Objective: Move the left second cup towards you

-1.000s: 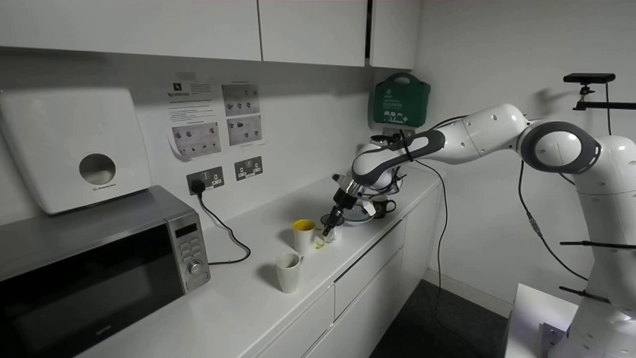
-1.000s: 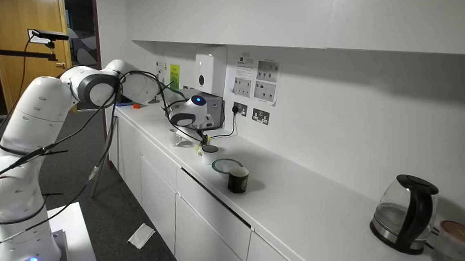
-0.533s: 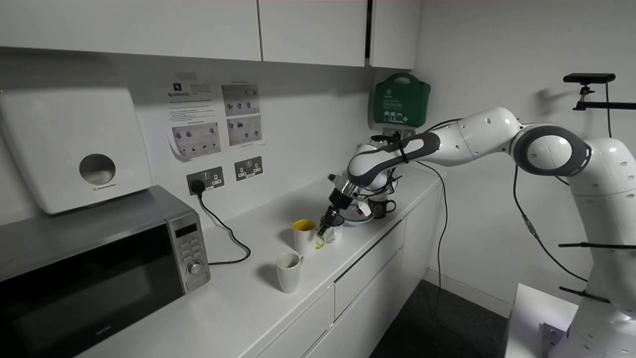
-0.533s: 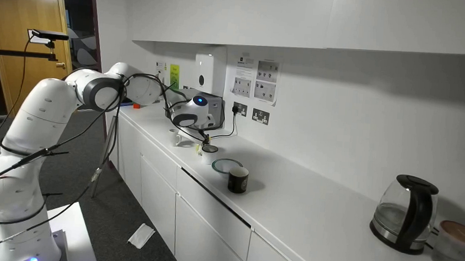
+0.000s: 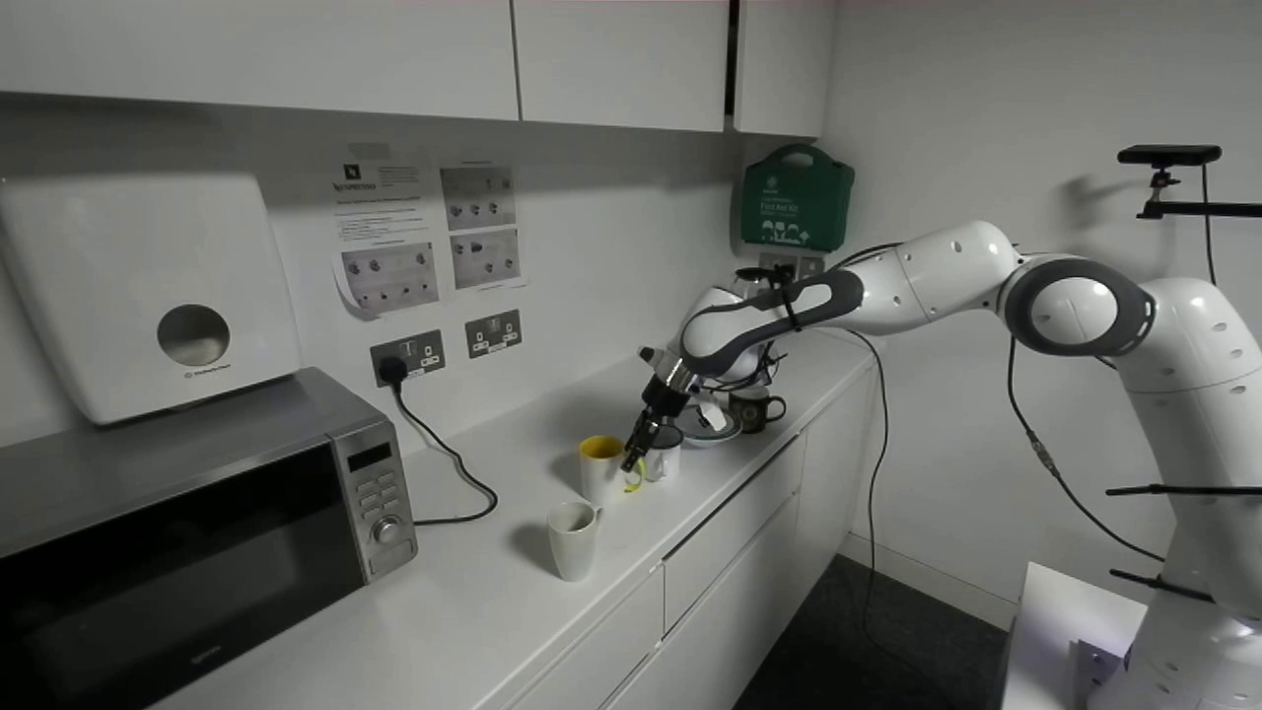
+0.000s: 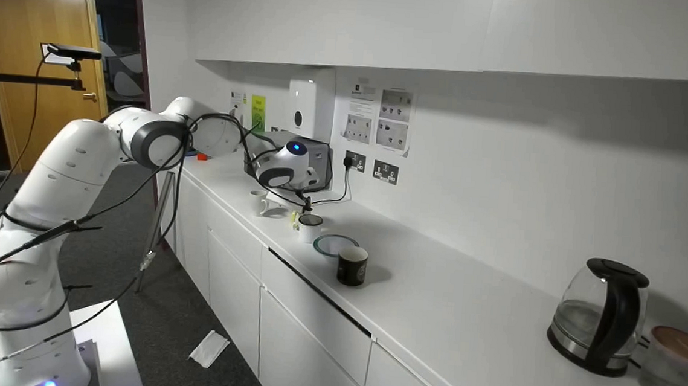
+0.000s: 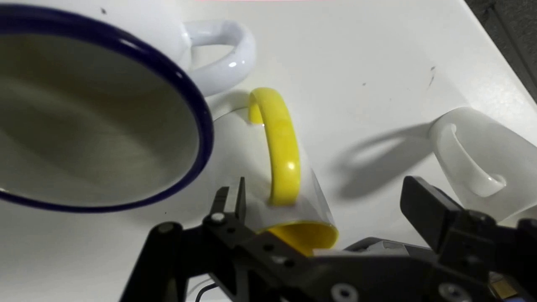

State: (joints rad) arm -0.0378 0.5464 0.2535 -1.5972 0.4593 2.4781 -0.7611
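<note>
- White counter (image 5: 434, 631), running along a pale wall (image 5: 631, 247) beneath white cupboards (image 5: 256, 59); a microwave (image 5: 187, 532) stands toward one end, a glass kettle (image 6: 581, 312) and a lidded container (image 6: 664, 374) toward the other.
- On the wall: printed notices (image 5: 483, 197), sockets (image 5: 493, 333) and, in an exterior view, a green first aid case (image 5: 797, 199).
- Yellow-lined cup (image 5: 599, 483): white outside, with a yellow handle (image 7: 285, 159); upright on the counter, between a plain white cup (image 5: 572, 542) and a blue-rimmed mug (image 5: 663, 461).
- Gripper (image 7: 325, 184): angled downward at the end of the white arm (image 5: 946, 281), near the yellow-lined cup's rim; its two fingers stand well apart. In the wrist view the yellow handle shows between them, one finger overlapping the cup's body, the other partly covering the plain white cup. Contact with the yellow-lined cup cannot be told.
- Blue-rimmed mug: upright; its white handle appears just beside the yellow one in the wrist view.
- Farther along, in both exterior views: a dish (image 6: 329, 245) and an upright dark mug (image 6: 351, 271); whether these two touch is unclear.
</note>
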